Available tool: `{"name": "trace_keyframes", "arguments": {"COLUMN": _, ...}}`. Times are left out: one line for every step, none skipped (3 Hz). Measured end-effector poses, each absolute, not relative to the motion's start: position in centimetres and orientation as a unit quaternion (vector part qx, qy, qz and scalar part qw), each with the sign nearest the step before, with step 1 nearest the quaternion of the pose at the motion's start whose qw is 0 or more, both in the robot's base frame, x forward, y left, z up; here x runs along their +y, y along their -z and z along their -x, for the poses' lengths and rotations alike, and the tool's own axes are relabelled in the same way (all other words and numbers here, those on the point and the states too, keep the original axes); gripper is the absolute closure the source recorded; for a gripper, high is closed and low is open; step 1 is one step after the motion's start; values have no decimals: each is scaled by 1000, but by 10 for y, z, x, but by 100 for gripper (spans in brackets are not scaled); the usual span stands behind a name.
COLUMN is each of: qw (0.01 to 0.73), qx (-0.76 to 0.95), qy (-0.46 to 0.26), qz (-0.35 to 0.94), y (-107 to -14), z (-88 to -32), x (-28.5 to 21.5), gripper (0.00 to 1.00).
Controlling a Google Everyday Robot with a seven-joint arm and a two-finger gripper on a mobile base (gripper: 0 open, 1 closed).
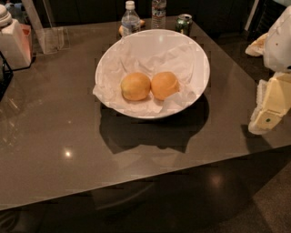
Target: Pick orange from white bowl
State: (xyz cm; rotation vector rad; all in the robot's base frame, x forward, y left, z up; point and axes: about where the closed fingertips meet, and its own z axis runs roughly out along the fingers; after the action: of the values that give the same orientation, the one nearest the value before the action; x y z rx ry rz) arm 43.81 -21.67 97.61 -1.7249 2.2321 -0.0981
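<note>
The orange (164,85), the deeper-coloured of two fruits, sits on crumpled paper (182,57) in the white bowl (159,38), touching or nearly touching its paler twin (135,86) to the left in view. Nearest you, the glossy surface (68,154) carries the bowl's shadow. At the right edge the claw (269,111) hangs beside the bowl, well apart from the fruit; it is fully open. You would do best to bring it over the rim and descend on the right-hand fruit from above, clear of twin and paper. Beyond stand a water bottle (130,20), a second bottle (158,12) and a can (184,22).
</note>
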Motion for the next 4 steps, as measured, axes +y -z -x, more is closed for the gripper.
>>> {"name": "trace_keyframes", "arguments": {"qw": 159, "qx": 781, "qy": 34, "qz": 603, "y": -976, "z": -438, "x": -217, "gripper": 0}}
{"name": "trace_keyframes", "arguments": {"qw": 164, "qx": 777, "qy": 22, "qz": 607, "y": -975, "z": -448, "x": -213, "gripper": 0}}
{"name": "trace_keyframes", "arguments": {"qw": 169, "qx": 766, "qy": -24, "qz": 620, "y": -967, "z": -473, "x": -196, "gripper": 0}}
{"name": "trace_keyframes", "arguments": {"qw": 169, "qx": 763, "qy": -65, "qz": 620, "y": -952, "z": -507, "x": -182, "gripper": 0}}
